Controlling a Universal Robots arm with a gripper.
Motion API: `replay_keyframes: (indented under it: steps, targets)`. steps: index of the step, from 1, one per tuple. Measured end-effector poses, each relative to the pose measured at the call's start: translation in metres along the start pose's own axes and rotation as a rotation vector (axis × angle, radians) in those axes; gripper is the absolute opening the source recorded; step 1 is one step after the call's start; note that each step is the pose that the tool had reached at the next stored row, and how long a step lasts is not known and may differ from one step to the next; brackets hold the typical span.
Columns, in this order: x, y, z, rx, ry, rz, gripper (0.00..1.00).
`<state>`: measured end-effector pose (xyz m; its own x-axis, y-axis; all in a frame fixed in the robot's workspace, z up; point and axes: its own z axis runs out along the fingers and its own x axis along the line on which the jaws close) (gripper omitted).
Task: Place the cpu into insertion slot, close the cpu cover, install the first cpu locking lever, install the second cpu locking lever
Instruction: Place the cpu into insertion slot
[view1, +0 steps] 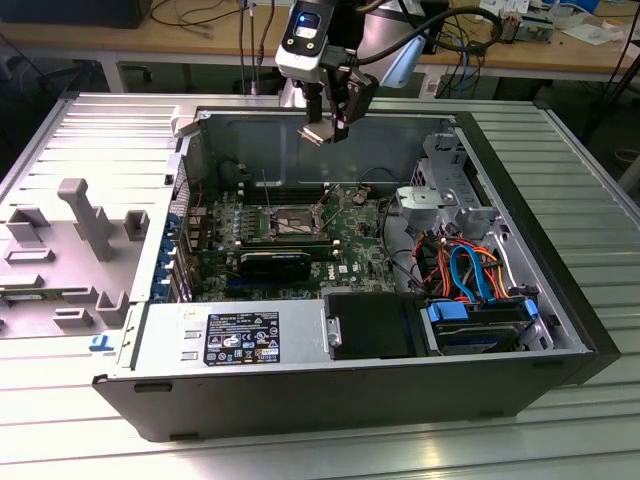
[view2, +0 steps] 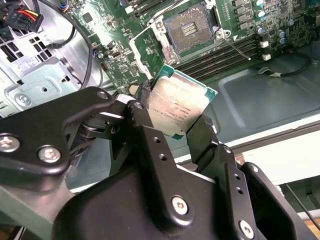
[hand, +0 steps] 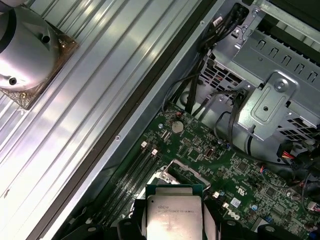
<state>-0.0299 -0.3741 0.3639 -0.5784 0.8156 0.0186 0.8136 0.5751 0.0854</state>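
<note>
- Exterior view is showing one gripper (view1: 322, 130) pinching one cpu (view1: 315, 134), hovering high over one insertion slot (view1: 293, 222) inside the computer case (view1: 350, 405).
- Second wrist view is showing both fingers (view2: 202, 131) clamping opposite cpu edges.

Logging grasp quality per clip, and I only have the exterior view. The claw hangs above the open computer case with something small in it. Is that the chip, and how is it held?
Observer: Yes. In the second wrist view the claw is shut on the flat square chip with a dull silver-grey metal top, with black fingers on two opposite edges.
Operator: Is the socket already filled?
Observer: No. The square silver-rimmed socket on the green circuit board shows its bare dark centre.
</note>
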Motion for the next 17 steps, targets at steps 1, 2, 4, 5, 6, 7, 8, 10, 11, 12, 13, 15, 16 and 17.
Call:
replay_keyframes:
  steps: [1, 2, 4, 5, 6, 7, 8, 10, 11, 12, 13, 15, 16, 17]
  targets:
    - [0.0, 0.0, 0.0, 0.0, 0.0, 0.0, 0.54]
    - [0.0, 0.0, 0.0, 0.0, 0.0, 0.0, 0.54]
    - [0.0, 0.0, 0.0, 0.0, 0.0, 0.0, 0.54]
    - [0.0, 0.0, 0.0, 0.0, 0.0, 0.0, 0.54]
    - [0.0, 0.0, 0.0, 0.0, 0.0, 0.0, 0.54]
    - [0.0, 0.0, 0.0, 0.0, 0.0, 0.0, 0.54]
    - [0.0, 0.0, 0.0, 0.0, -0.0001, 0.001, 0.54]
    - [0.0, 0.0, 0.0002, -0.0004, -0.0017, 0.019, 0.54]
    - [0.0, 0.0, 0.0004, -0.0006, -0.0027, 0.031, 0.54]
    - [0.0, 0.0, 0.0006, -0.0009, -0.0039, 0.045, 0.54]
    - [0.0, 0.0, 0.0007, -0.0011, -0.005, 0.059, 0.54]
    - [0.0, -0.0001, 0.0009, -0.0014, -0.0064, 0.075, 0.54]
    - [0.0, -0.0001, 0.0009, -0.0014, -0.0064, 0.075, 0.54]
    - [0.0, -0.0001, 0.0009, -0.0014, -0.0065, 0.075, 0.54]
